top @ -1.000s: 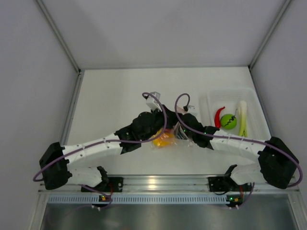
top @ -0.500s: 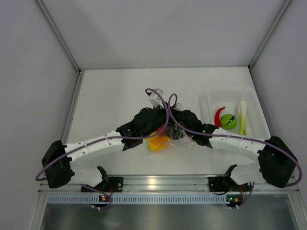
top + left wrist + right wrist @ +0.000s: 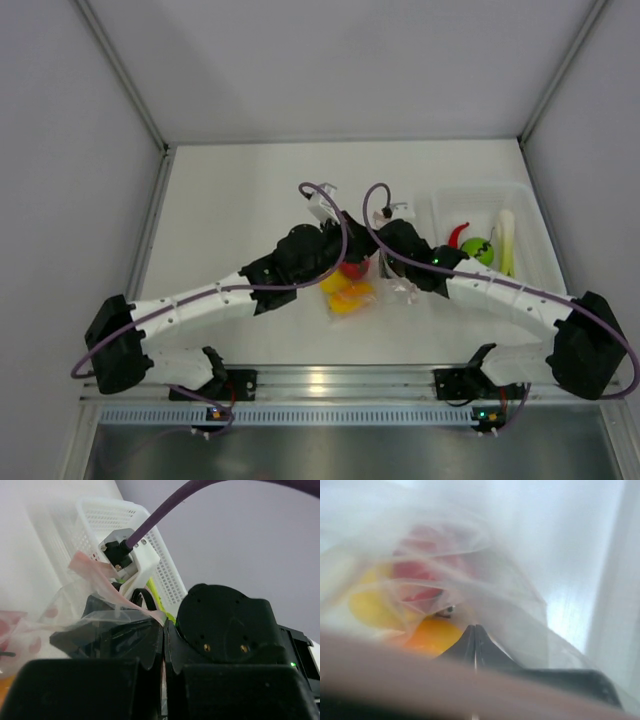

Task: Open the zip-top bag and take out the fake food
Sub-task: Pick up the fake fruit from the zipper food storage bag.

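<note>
The clear zip-top bag [image 3: 392,289] hangs between my two grippers at the table's middle. My left gripper [image 3: 338,252] is shut on one lip of it, beside the pink zip strip [image 3: 95,575]. My right gripper [image 3: 386,246] is shut inside the bag's mouth, and film covers the right wrist view. Fake food lies in the bag: a red pepper [image 3: 352,268], a yellow piece [image 3: 335,283] and an orange piece [image 3: 354,298]. Through the film I see the red pepper [image 3: 427,575], the yellow piece [image 3: 367,605] and the orange piece [image 3: 432,632].
A translucent white tray [image 3: 480,188] stands at the right with a red chili [image 3: 457,240], a green ball [image 3: 477,251] and a pale leek [image 3: 506,245] in it. Grey walls close the table on three sides. Purple cables loop above both wrists.
The two grippers have drawn apart, the right one moving right and back. The bag has spread between them, and the red pepper now shows beside the yellow and orange pieces.
</note>
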Robot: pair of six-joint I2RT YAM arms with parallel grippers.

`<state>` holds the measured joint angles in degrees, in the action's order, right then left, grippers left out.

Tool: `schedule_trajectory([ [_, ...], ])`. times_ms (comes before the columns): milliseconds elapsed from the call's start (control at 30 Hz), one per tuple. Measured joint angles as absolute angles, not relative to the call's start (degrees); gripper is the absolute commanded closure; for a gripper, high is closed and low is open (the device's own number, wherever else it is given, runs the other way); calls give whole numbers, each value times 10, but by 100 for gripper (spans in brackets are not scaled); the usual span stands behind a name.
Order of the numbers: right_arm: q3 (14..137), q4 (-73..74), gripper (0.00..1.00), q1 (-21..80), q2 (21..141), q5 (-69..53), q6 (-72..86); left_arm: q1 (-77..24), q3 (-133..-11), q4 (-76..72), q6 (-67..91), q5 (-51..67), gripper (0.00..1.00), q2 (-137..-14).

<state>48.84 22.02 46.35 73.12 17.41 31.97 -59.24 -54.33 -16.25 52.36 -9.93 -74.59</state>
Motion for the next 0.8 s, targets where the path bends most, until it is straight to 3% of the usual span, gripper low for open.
schedule_trajectory([
  [400,567,343,100,342,685,225,189,-602,-523,-162,553,-141,100,-674],
  [600,632,409,100,336,688,253,132,-606,-475,-184,561,-149,100,-653],
  [800,640,432,100,345,691,185,116,-609,-420,-214,580,-154,100,-620],
])
